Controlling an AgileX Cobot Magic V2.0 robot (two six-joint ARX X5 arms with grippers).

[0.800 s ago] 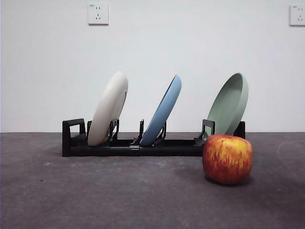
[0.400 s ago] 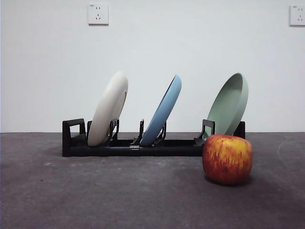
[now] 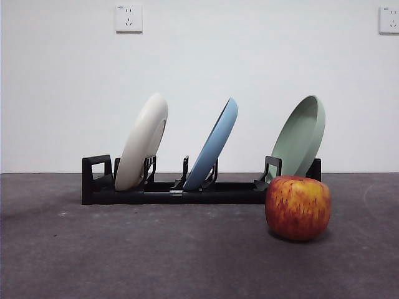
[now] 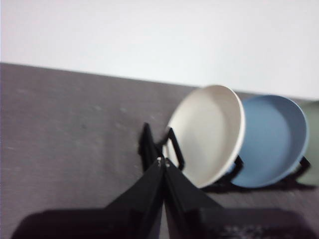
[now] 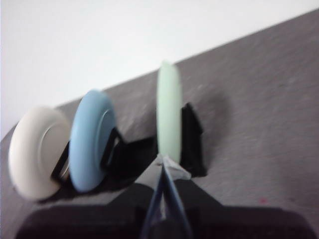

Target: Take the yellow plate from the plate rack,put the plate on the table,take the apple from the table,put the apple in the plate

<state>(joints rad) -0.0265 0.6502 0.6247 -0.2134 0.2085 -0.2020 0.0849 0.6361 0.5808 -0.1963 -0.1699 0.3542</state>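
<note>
The yellow plate [image 3: 143,141], cream in colour, leans in the left slot of the black plate rack [image 3: 168,192]. It also shows in the left wrist view [image 4: 209,132] and the right wrist view [image 5: 35,152]. The apple [image 3: 298,207], red streaked over yellow, stands on the table [image 3: 156,255] in front of the rack's right end. My left gripper [image 4: 163,162] is shut and empty, up above the table and short of the rack's left end. My right gripper [image 5: 162,160] is shut and empty, facing the rack's right end. Neither gripper shows in the front view.
A light blue plate [image 3: 214,144] leans in the middle slot and a pale green plate [image 3: 300,136] in the right slot. A white wall with two sockets [image 3: 128,18] stands behind the table.
</note>
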